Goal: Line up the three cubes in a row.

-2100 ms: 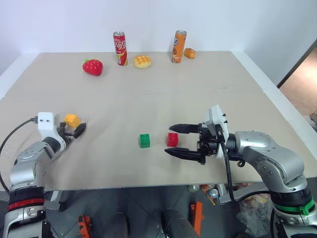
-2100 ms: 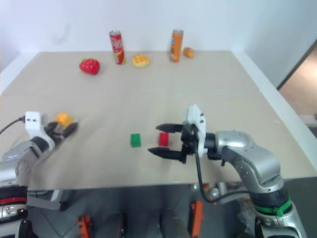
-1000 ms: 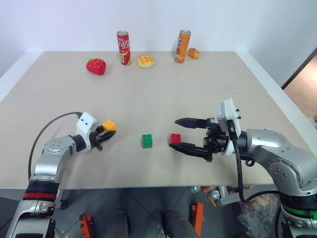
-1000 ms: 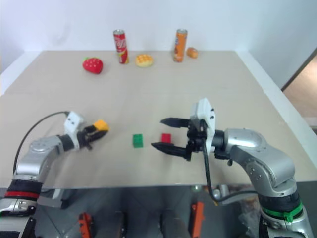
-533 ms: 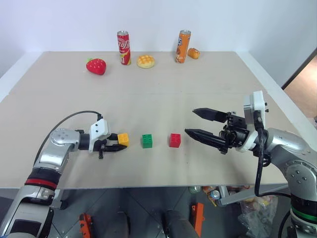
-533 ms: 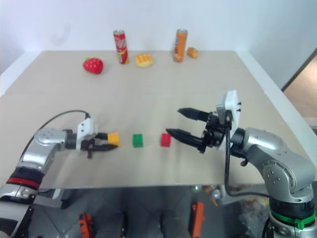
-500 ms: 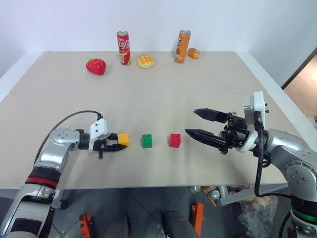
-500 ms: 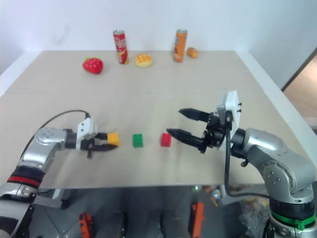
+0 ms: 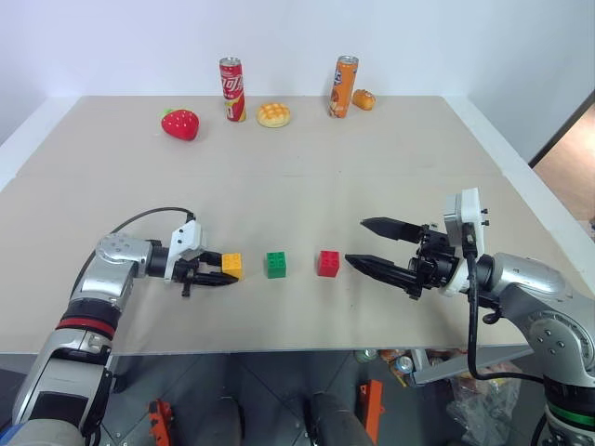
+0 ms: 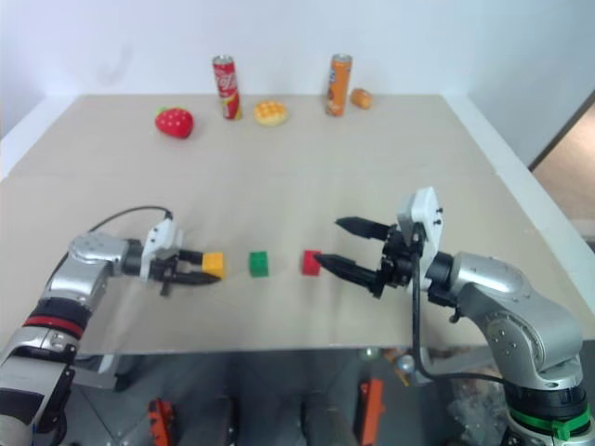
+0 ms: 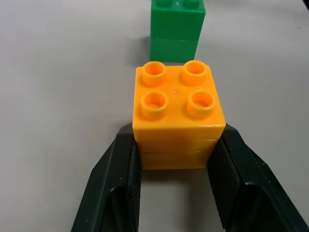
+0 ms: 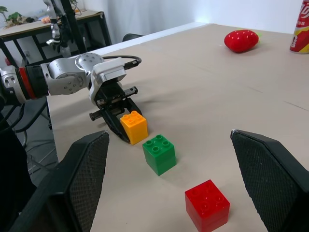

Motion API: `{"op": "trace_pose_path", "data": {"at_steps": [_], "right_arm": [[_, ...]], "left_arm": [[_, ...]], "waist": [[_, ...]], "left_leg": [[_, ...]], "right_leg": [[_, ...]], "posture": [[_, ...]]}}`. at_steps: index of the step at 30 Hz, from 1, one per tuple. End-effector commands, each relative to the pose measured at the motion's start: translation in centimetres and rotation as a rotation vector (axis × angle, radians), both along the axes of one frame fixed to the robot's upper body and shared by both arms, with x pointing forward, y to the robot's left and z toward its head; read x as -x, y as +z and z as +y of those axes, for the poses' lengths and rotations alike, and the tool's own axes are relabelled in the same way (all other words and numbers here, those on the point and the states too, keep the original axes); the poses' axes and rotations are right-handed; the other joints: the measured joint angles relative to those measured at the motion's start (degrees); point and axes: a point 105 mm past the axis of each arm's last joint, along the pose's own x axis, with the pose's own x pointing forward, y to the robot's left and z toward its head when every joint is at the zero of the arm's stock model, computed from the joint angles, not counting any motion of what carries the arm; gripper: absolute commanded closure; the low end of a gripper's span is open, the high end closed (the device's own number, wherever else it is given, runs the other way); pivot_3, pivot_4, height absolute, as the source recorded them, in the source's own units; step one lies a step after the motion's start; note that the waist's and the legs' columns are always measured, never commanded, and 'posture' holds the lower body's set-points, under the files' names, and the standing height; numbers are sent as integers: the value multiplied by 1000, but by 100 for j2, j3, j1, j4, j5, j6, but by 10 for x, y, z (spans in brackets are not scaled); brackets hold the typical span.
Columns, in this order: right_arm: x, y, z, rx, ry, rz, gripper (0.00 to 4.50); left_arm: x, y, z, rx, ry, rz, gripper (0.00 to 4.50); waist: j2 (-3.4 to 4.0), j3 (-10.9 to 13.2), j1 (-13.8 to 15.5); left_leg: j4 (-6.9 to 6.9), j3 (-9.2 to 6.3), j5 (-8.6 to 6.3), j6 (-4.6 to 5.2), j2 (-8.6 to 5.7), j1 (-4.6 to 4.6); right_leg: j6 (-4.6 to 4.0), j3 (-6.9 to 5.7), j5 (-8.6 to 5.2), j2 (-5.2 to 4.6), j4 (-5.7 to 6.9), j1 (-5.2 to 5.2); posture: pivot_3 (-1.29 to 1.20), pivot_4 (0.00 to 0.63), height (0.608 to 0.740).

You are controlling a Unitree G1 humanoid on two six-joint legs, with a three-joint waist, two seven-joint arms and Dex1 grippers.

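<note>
Cubes (image 9: 276,264) lie in a left-right row, studs up; left fingers (image 11: 123,181) clamp orange, right fingers (image 9: 390,226) spread empty.

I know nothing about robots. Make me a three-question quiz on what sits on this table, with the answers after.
1. True or false: the left end effector is shut on the small yellow-orange plastic studded cube.
2. Which small plastic studded cube is in the middle of the row: A red, B green, C yellow-orange?
3. Fill in: the right end effector stands ____, with nothing between its fingers.

Key: 1 true. 2 B: the green cube sits between the yellow-orange cube and the red cube. 3 open.
</note>
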Motion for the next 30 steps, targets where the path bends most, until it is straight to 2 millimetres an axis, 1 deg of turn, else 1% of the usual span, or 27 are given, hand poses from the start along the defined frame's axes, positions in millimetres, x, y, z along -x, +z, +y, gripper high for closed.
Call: {"op": "trace_pose_path", "data": {"at_steps": [1,10,12,13,15,16,17,18,20,26,30], "right_arm": [[4,8,3,6,19,-49,342],[4,10,2,15,20,-48,342],[5,11,2,15,21,-47,342],[5,11,2,15,21,-48,342],[4,12,2,17,22,-48,342],[4,12,2,17,23,-48,342],[4,12,2,17,24,-48,342],[4,13,2,16,25,-49,342],[4,14,3,14,27,-50,342],[2,17,5,12,46,-57,342],[1,22,6,9,63,-66,342]], "left_arm": [[3,-6,3,-5,-13,27,3181],[2,-16,13,-54,-10,24,3181],[1,-17,13,-67,-13,17,2171],[1,-18,13,-70,-14,16,1944],[0,-17,13,-67,-14,5,1180],[0,-15,12,-55,-13,7,905],[0,-14,12,-43,-15,4,506],[-2,-12,11,-36,-12,-17,242],[-2,-13,12,-47,-10,-4,242],[0,-16,22,-121,-8,-1,242],[-1,-17,40,-164,55,-12,242]], "waist": [[0,0,-1],[0,0,-16],[1,0,-20],[1,-1,-19],[5,-3,-15],[5,-3,-14],[5,-3,-14],[5,-3,-14],[4,-3,-15],[5,-3,-65],[5,-3,-123]], "left_leg": [[0,0,0,0,0,0],[1,1,0,0,6,12],[1,0,1,1,8,14],[1,0,1,1,9,15],[1,1,3,5,10,22],[1,0,7,12,9,24],[1,1,12,19,9,24],[1,1,19,30,9,24],[1,2,33,50,8,25],[1,11,49,70,11,30],[0,12,50,71,13,30]], "right_leg": [[0,0,0,0,0,0],[-10,1,6,7,4,3],[-13,1,8,9,5,3],[-14,1,9,10,5,4],[-17,0,11,11,7,8],[-19,0,15,11,8,11],[-22,0,20,11,8,11],[-27,0,25,11,8,11],[-46,1,32,10,8,10],[-59,4,55,10,7,6],[-58,2,55,11,7,6]], "posture": [[0,150,740],[0,150,740],[0,150,740],[0,150,740],[0,150,740],[0,150,740],[0,150,740],[0,150,740],[0,150,740],[0,150,740],[0,150,740]]}}
